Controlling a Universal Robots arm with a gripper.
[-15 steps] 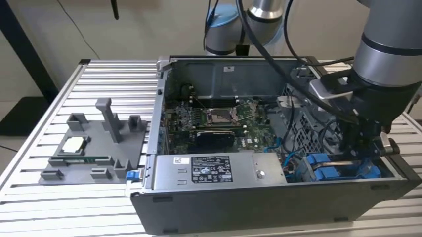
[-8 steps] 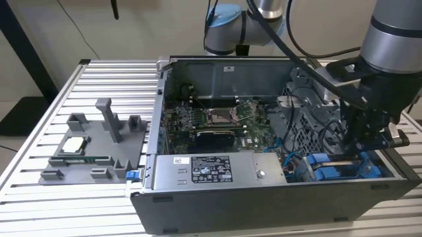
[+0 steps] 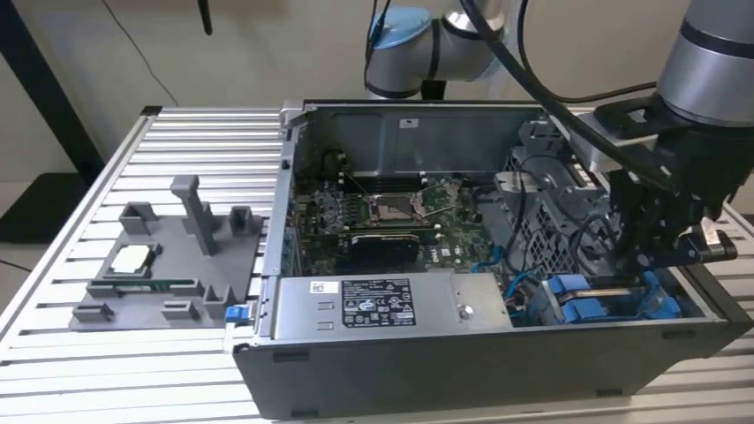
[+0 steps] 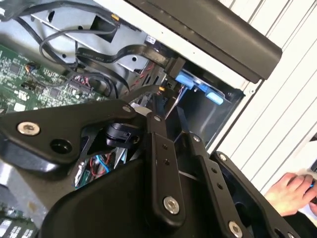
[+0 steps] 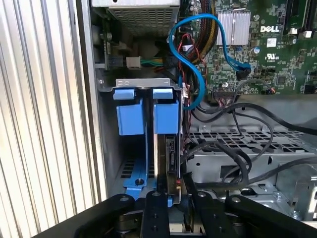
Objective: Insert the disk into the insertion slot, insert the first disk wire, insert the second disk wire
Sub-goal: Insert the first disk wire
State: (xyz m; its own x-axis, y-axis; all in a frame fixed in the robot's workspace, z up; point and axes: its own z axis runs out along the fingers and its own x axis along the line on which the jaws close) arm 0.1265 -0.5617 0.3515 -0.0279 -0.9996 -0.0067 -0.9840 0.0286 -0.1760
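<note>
**Nearly seated: disk on edge in the slot, gripper at its near end**

Low in the first wrist view, the gripper (image 5: pixel 177 201) has its fingers drawn narrow, closed on the near end of the disk (image 5: pixel 171 148). The disk lies straight ahead of the fingertips. It stands on its thin edge, and its long axis runs away from the gripper, up the middle of the frame, into the slot (image 5: pixel 110 139). Its blue frame (image 5: pixel 166 116) sits at the far end, between the slot's grey walls. Judging by that, most of the disk is already inside.

A blue cable (image 5: pixel 195 79) loops just beside the slot towards the circuit board (image 5: pixel 267 54). I cannot tell whether either end is plugged in.

In the exterior view, the gripper (image 3: pixel 630 276) reaches down into the lower right of the open computer case (image 3: pixel 471 371). The case also holds a grey power supply (image 3: pixel 377 305) at the centre bottom. A grey tray (image 3: pixel 177 291) at mid left on the worktop (image 3: pixel 141 380) carries a small square chip (image 3: pixel 132 259).
</note>
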